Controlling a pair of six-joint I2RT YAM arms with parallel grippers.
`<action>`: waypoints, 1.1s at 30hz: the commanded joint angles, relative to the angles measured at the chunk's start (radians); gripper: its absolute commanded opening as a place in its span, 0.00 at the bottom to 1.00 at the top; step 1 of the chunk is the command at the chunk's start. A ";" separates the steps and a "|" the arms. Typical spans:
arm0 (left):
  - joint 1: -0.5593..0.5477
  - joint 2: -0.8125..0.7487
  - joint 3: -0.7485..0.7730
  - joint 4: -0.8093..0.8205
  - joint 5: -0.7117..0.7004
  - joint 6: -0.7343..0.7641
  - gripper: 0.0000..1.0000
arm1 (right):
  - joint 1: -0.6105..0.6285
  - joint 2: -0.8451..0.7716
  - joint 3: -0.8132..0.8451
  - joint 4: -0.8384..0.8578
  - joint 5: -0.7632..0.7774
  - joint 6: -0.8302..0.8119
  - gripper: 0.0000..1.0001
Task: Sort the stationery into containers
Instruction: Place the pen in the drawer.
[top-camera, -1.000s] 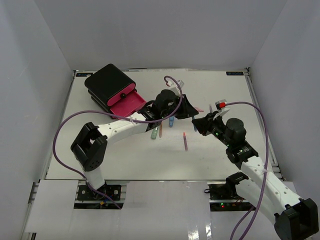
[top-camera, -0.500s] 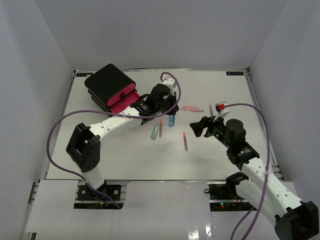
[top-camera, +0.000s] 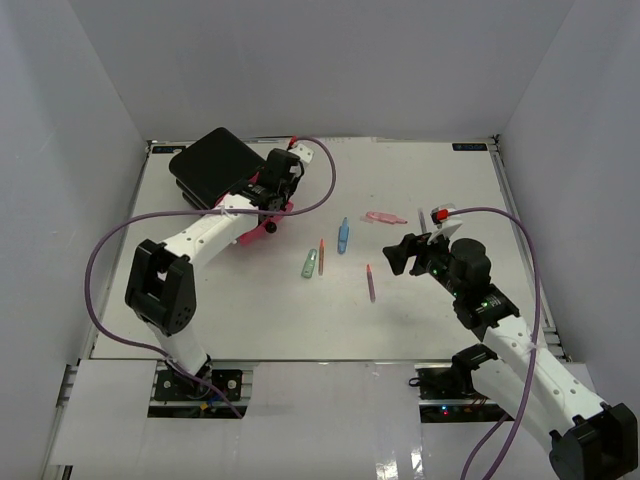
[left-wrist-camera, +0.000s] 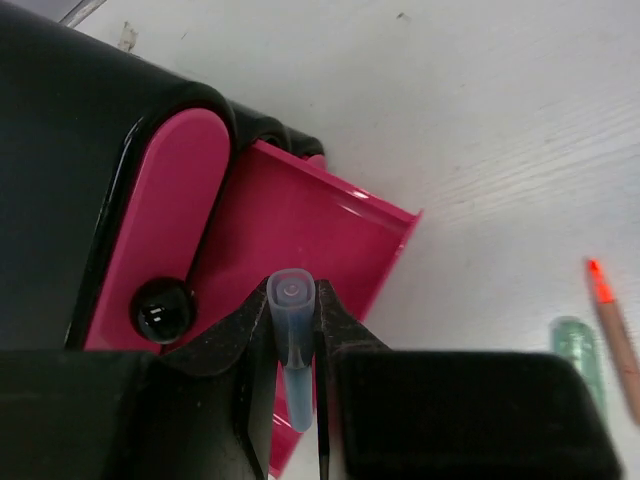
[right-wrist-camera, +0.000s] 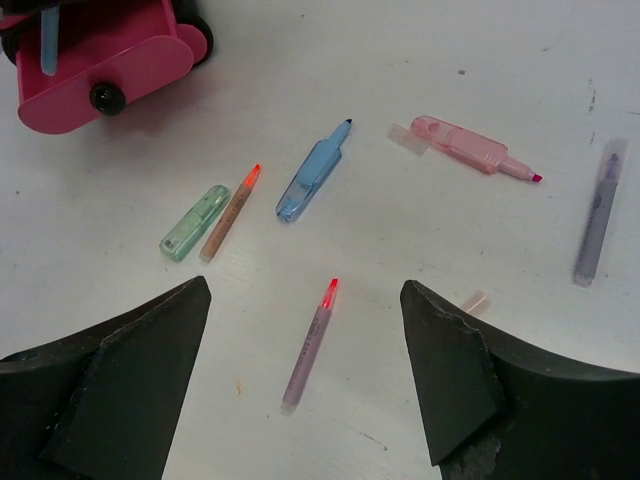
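Over the open pink drawer (left-wrist-camera: 300, 225), the left fingers (left-wrist-camera: 235, 340) were clenched on a pale blue pen (left-wrist-camera: 291, 325). It stood upright between them with its round end facing the wrist camera. The drawer was pulled out from the black box (top-camera: 215, 165) at the far left of the desk (top-camera: 430, 310). Above it sat a closed pink front (left-wrist-camera: 175, 210) with a black round knob (left-wrist-camera: 163, 310). I could not tell which of the lower drawers was the open one.

The right fingers (right-wrist-camera: 140, 370) were released and spread wide above the desk, to the right of the loose stationery.

Seen from the right wrist, the following lay on the desk:
- A small green piece (right-wrist-camera: 194, 222) lay just beside an orange pen (right-wrist-camera: 230, 212), the two nearly parallel.
- A blue highlighter (right-wrist-camera: 310, 178) lay near them, with its dark tip pointing away.
- A pink highlighter (right-wrist-camera: 465, 145) lay farther right, uncapped, with a clear cap (right-wrist-camera: 405, 135) at its blunt end.
- A lilac pen (right-wrist-camera: 597, 215) lay well apart at the right edge of that view.
- A thin purple pen (right-wrist-camera: 308, 345) with a red tip lay between the spread fingers.
- A small pink piece (right-wrist-camera: 474, 301) lay close to the right-hand finger.

Any print on the barrels was too small to read. So was a dark label strip (top-camera: 470, 147) at the far desk edge.
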 joint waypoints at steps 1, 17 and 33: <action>0.039 0.047 0.046 0.004 -0.054 0.129 0.18 | 0.001 -0.011 0.013 0.008 0.017 -0.026 0.84; 0.064 -0.024 0.072 0.051 0.034 0.091 0.70 | -0.035 0.114 0.078 -0.048 0.213 -0.013 0.85; 0.064 -0.482 -0.337 0.370 0.389 -0.285 0.98 | -0.255 0.646 0.407 -0.159 0.259 -0.009 0.73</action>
